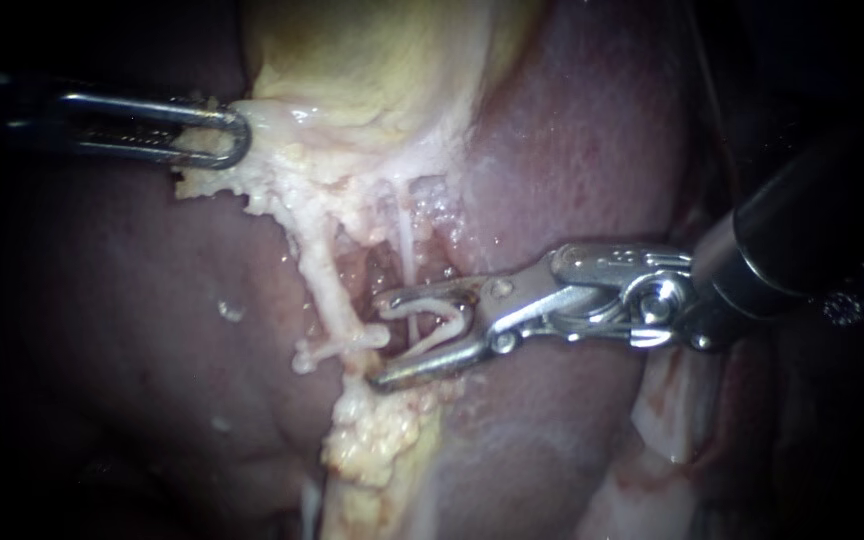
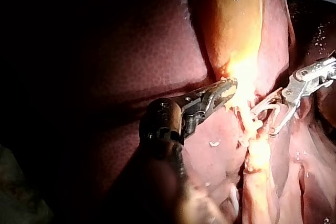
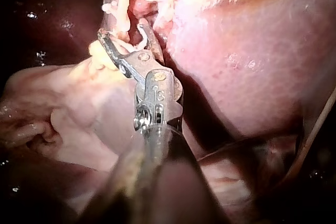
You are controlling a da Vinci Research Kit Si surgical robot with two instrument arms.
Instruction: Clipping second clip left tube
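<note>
Holding a bent white clip [image 1: 436, 322], my right instrument [image 1: 382, 340] has its jaws apart around a thin, pale, stringy tube [image 1: 407, 255] beside the dark red liver [image 1: 572, 140]. My left instrument [image 1: 235, 136] pinches yellow-white tissue [image 1: 277, 118].

The liver [image 1: 572, 150] is maroon with a purplish sheen, dulling to near-black toward 9 o'clock. In the right wrist view it shows pinker, finely speckled with wet glints. At 12 o'clock the gallbladder [image 1: 372, 50] is pale yellow, and in the left wrist view it glows amber-orange. Cream-white, granular fatty tissue [image 1: 377, 435] runs down to 6 o'clock, with a reddish-brown pocket at the centre. The left tube [image 1: 322, 280] is a pale cream strand. The left instrument [image 1: 237, 135], at 10 o'clock, has silver jaws; its shaft is probably black, though shadow hides it. The right instrument [image 1: 380, 340] has bright steel jaws, a black shaft and a white clip [image 1: 422, 308].
</note>
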